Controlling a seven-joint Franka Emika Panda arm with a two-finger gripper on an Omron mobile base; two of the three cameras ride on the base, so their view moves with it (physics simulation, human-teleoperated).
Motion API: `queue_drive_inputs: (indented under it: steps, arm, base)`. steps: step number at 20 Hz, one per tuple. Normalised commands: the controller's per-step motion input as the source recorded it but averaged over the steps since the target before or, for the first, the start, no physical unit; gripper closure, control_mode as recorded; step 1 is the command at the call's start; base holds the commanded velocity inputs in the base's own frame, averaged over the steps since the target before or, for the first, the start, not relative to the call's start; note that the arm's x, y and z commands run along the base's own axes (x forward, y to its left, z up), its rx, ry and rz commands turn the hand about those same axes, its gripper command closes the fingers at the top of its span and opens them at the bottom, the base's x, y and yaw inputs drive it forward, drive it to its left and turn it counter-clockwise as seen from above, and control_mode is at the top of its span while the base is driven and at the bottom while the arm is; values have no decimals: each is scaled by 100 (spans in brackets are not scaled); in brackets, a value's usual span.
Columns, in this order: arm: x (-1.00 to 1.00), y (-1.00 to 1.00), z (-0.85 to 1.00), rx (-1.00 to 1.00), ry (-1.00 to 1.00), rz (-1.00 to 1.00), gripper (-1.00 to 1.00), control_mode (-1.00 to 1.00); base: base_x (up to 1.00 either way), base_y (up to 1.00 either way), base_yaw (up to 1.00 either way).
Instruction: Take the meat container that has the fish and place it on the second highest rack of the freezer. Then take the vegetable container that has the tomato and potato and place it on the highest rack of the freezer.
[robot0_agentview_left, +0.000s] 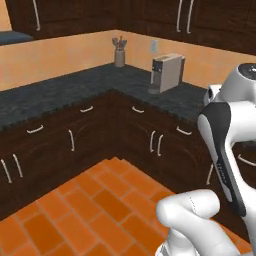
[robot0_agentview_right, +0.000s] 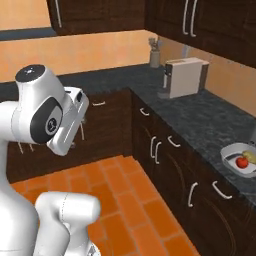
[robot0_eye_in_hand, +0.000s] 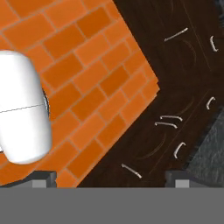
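**Arm folded over kitchen floor, veg container far right on table**

The vegetable container (robot0_agentview_right: 240, 160), a pale shallow tray w/ a red tomato (robot0_agentview_right: 242, 162) and a yellowish potato (robot0_agentview_right: 250, 157) inside, sits on the dark speckled table (robot0_agentview_right: 200, 112) at the right edge of the right base view, lower-middle of frame. It is well apart from the arm.

In the hand view the gripper (robot0_eye_in_hand: 109, 178) looks down on orange brick floor (robot0_eye_in_hand: 78, 65) and dark cabinet fronts (robot0_eye_in_hand: 175, 78). Its two grey fingertips (robot0_eye_in_hand: 41, 178) rise at the bottom of frame, one at lower left, one at lower right, spread wide apart w/ nothing between them.

White arm fills lower right of the left base view and left side of the right base view, folded up above the floor.

On the table: a beige coffee machine (robot0_agentview_left: 167, 72), upper centre-right in the left base view, and behind it, in the corner, a grey utensil holder (robot0_agentview_left: 119, 52) w/ tools sticking up. An outlet plate (robot0_agentview_left: 154, 46) is on the orange wall just above the machine. Dark upper cabinets (robot0_agentview_left: 150, 15) w/ long silver handles run across the top of frame; lower cabinets w/ curved handles meet in an L-shaped corner around the floor.
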Motion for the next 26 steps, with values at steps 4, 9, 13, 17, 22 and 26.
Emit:
queue_drive_inputs:
  steps: [4, 9, 13, 17, 22, 26]
  arm:
    - [0, 0, 0, 0, 0, 0, -100, 100]
    - [0, 0, 0, 0, 0, 0, -100, 100]
    - [0, 0, 0, 0, 0, 0, -100, 100]
    - [0, 0, 0, 0, 0, 0, -100, 100]
    - [0, 0, 0, 0, 0, 0, -100, 100]
    - [0, 0, 0, 0, 0, 0, -100, 100]
  base:
    - [71, 9, -59]
    - [62, 10, -62]
    - [66, 14, -62]
    - [67, 17, -62]
    - [70, 20, -57]
    - [59, 57, -28]
